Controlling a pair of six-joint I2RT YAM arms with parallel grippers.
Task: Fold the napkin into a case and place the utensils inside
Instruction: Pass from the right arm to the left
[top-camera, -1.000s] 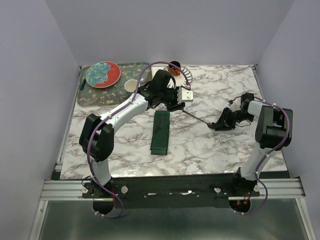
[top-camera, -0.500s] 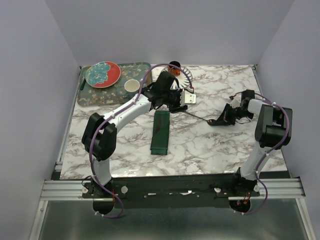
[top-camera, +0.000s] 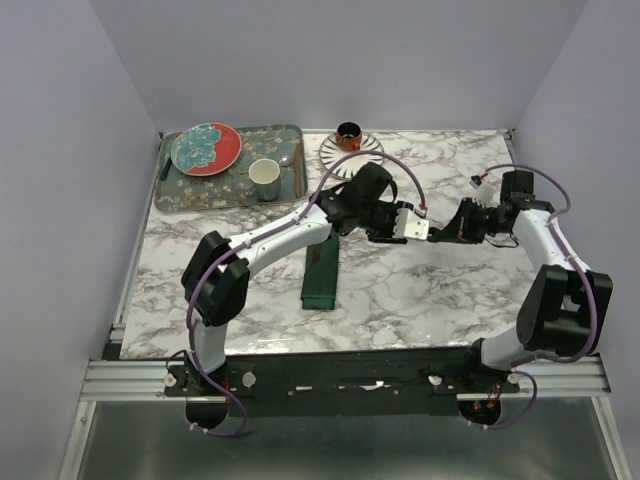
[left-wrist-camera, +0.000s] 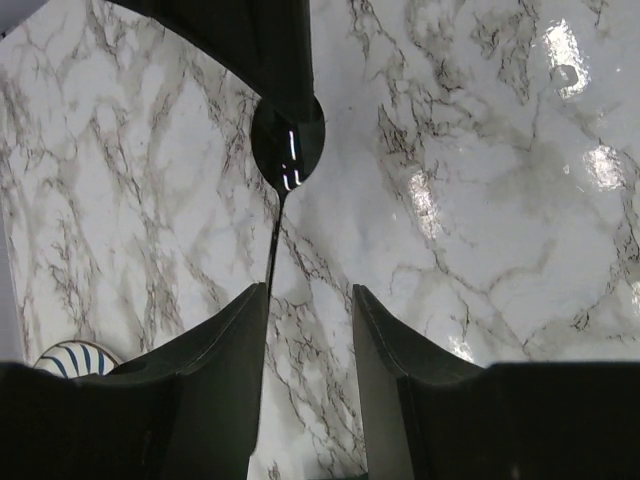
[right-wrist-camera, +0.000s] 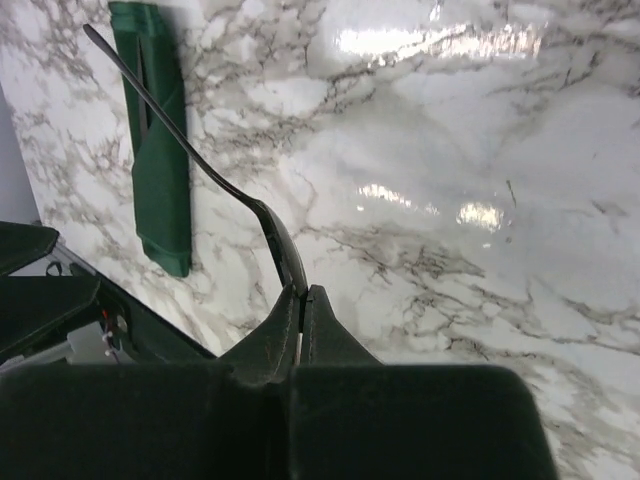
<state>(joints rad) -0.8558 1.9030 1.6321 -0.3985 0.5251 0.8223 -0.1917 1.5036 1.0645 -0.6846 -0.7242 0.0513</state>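
Right tool (right-wrist-camera: 302, 292) tight on the black utensil (right-wrist-camera: 165, 117); left tool (left-wrist-camera: 308, 292) spread beside its handle.

Case (top-camera: 321, 265): long, narrow, dark green pocket of slightly shiny cloth, lying flat on the marble at centre frame, long axis running near to far. Utensil (right-wrist-camera: 275, 240): slim, glossy black, raised off the table right of the case, held by its broad end, thin handle pointing toward the case.
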